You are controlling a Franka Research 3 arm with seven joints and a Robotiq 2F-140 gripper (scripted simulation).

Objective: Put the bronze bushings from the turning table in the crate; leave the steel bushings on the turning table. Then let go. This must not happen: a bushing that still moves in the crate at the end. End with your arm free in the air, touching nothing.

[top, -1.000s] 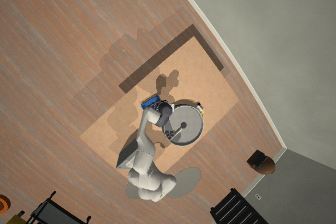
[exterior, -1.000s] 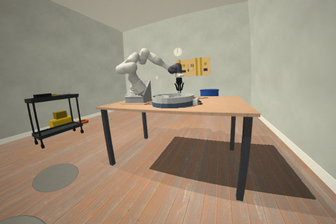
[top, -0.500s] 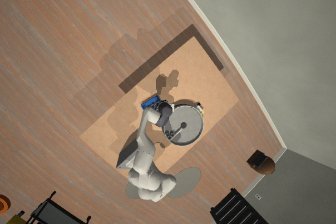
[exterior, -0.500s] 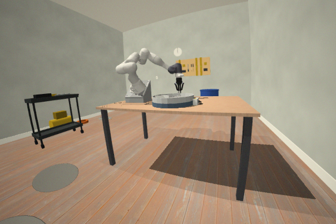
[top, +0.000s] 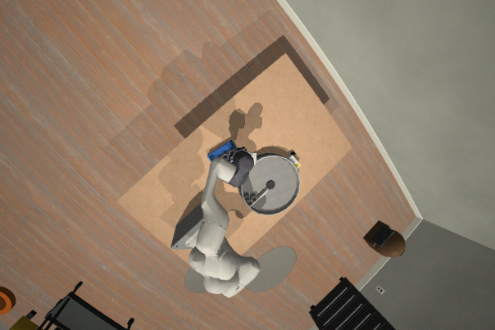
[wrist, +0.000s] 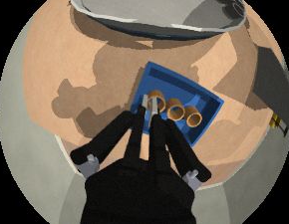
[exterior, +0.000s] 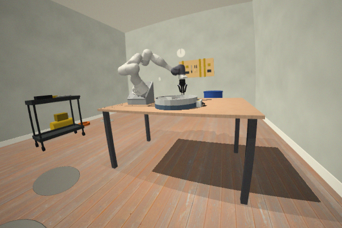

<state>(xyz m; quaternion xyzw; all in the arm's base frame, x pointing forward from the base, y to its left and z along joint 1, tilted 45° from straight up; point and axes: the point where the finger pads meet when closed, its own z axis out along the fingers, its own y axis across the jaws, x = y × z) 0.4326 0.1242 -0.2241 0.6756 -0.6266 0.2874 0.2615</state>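
My gripper (exterior: 182, 93) (wrist: 148, 102) is above the blue crate (top: 223, 147) (wrist: 186, 89), pointing down. Its fingers are nearly together, shut on the wall of a bronze bushing (wrist: 161, 102). The bushing's open ring shows to the right of the fingertips in the wrist view; how high its lower end is above the crate floor cannot be told. Two other bronze bushings (wrist: 175, 110) (wrist: 193, 116) lie in the crate beside it. Several steel bushings (top: 250, 197) (wrist: 236, 6) are grouped on the turning table (top: 280, 175) (exterior: 175, 102) (wrist: 144, 10). The crate is hidden in the exterior view.
The turning table's raised rim stands close beside the crate. A bar (top: 260, 196) runs from its central hub (top: 270, 183) to the rim, next to the steel bushings. A small white and yellow device (top: 295, 160) (exterior: 199, 103) sits at the rim. The arm's grey base stands behind.
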